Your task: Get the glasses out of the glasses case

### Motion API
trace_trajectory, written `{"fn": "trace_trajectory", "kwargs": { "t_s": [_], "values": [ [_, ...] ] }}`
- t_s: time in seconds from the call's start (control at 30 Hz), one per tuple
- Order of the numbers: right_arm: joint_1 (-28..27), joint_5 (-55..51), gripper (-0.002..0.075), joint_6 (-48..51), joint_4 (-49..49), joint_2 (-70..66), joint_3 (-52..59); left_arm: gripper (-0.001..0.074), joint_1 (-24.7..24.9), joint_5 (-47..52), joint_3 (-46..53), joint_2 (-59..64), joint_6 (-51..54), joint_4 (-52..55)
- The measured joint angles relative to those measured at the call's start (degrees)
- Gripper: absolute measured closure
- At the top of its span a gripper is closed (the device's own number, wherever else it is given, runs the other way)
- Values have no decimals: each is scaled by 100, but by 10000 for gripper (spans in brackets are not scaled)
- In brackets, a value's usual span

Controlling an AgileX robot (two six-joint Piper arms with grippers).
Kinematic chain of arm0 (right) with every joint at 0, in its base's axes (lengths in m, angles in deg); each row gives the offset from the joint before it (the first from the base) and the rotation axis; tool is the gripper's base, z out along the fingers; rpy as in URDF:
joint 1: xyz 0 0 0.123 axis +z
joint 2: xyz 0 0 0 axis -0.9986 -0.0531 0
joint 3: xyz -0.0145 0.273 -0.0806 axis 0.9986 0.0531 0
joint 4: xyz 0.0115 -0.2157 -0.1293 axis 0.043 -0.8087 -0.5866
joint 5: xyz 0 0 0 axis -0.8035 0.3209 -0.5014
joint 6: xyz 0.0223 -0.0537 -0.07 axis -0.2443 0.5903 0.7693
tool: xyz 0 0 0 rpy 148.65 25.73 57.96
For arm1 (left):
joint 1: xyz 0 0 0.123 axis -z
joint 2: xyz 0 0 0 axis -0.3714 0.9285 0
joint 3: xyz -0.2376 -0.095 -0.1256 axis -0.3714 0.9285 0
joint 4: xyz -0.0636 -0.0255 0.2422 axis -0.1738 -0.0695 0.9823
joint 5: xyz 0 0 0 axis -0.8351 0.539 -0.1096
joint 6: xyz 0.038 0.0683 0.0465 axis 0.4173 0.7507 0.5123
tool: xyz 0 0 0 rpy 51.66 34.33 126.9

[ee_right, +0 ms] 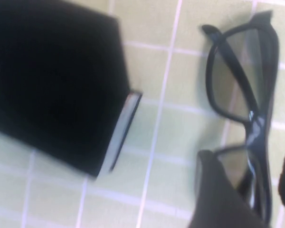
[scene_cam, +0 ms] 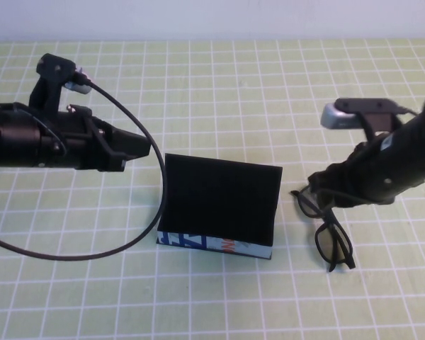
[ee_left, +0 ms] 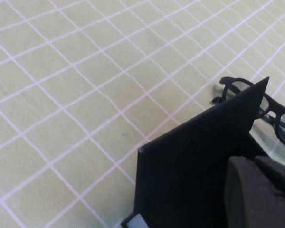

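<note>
The glasses case (scene_cam: 219,205) stands open in the middle of the mat. Its black flap lid is upright and its light-blue printed side (scene_cam: 212,244) faces me. The black glasses (scene_cam: 327,230) lie on the mat just right of the case, outside it. My right gripper (scene_cam: 317,193) is low over their far end and is open. In the right wrist view its fingers (ee_right: 213,194) stand either side of the glasses (ee_right: 247,95), with mat showing beside the frame. My left gripper (scene_cam: 136,151) hovers close to the lid's upper left corner. The lid (ee_left: 194,156) is in the lower right of the left wrist view.
A light-green mat with a white grid (scene_cam: 219,85) covers the table. The left arm's black cable (scene_cam: 152,191) loops down beside the case's left side. A white wall edge runs along the back.
</note>
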Motion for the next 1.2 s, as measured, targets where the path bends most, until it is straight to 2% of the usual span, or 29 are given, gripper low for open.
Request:
{"fn": "trace_trajectory", "kwargs": {
  "t_s": [0.17, 0.33, 0.53, 0.67, 0.93, 1.2],
  "values": [
    [0, -708, 506, -133, -155, 1016, 147, 739, 0, -75, 0, -278, -135, -96],
    [0, -1076, 566, -160, -178, 2547, 881, 739, 0, -358, 164, -1122, -180, -205],
    [0, -1582, 649, -160, -210, 4393, 1667, 739, 0, -1465, 1195, -2564, -162, -496],
    [0, -1651, 716, -160, -219, 5649, 2028, 739, 0, -2216, 2140, -3697, 220, -1022],
    [0, -329, 741, -74, -219, 7486, 2905, 739, 0, -3526, 3938, -5874, 1030, -2095],
    [0, 2143, 742, -23, -183, 7697, 4385, 739, 0, -3876, 5457, -7742, 1070, -2252]
  ]
}}
